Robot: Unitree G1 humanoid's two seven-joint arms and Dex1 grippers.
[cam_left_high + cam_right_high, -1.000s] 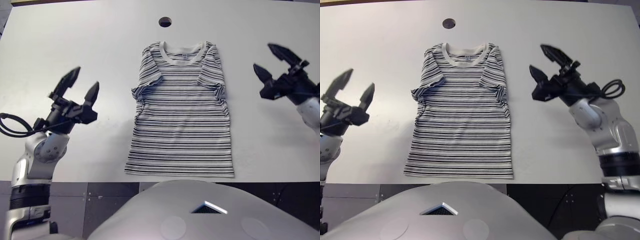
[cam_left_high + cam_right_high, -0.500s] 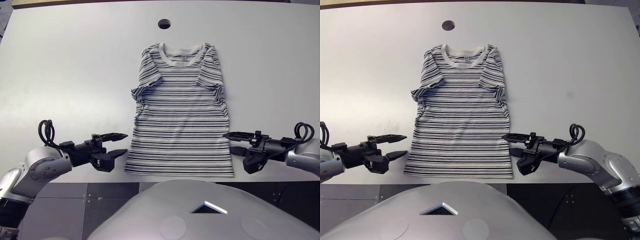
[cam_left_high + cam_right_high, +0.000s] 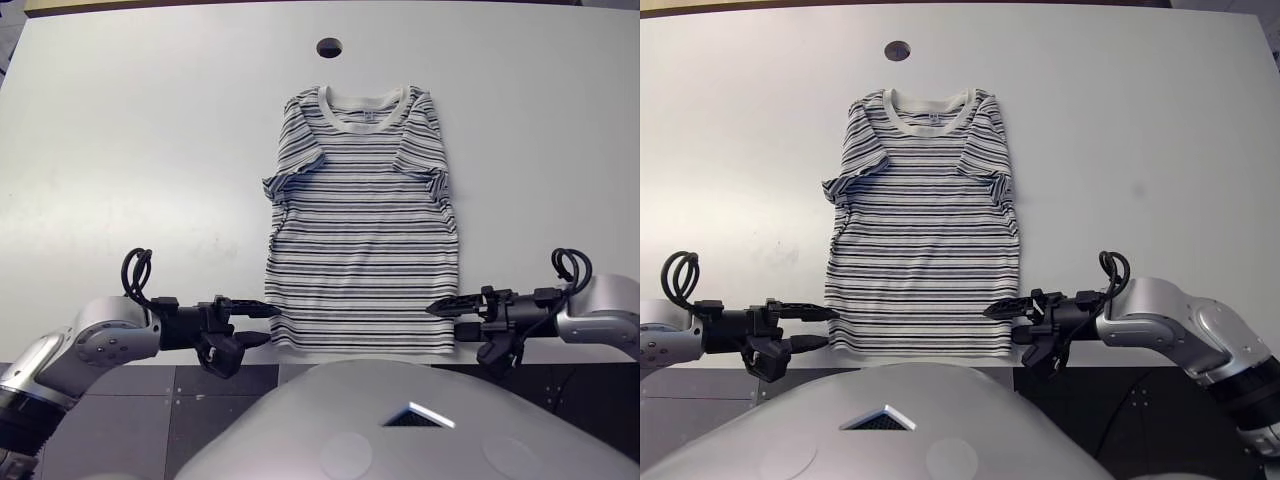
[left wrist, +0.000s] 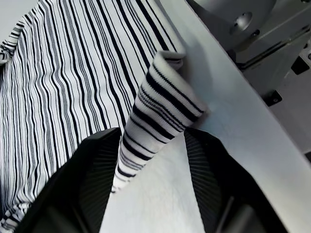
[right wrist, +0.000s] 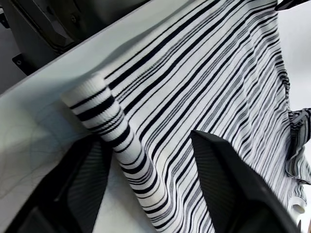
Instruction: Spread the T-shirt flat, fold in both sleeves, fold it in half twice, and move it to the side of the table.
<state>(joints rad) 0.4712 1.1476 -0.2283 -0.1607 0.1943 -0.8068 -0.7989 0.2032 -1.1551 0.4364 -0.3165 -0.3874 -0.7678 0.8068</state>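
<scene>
T-shirt [image 3: 362,215] flat | left gripper [image 3: 272,324], right gripper [image 3: 445,319] straddle its hem (corners curled)

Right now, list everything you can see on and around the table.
T-shirt: one, black-and-white striped, flat mid-table, collar at the far side, sleeves folded in.
Hole: one, dark, round, in the table beyond the collar.
Table: one, white, under the T-shirt.
Left gripper: one, black, at the T-shirt's near left hem corner, open, fingers astride bunched fabric.
Right gripper: one, black, at the near right hem corner, open, fingers astride rolled fabric.
</scene>
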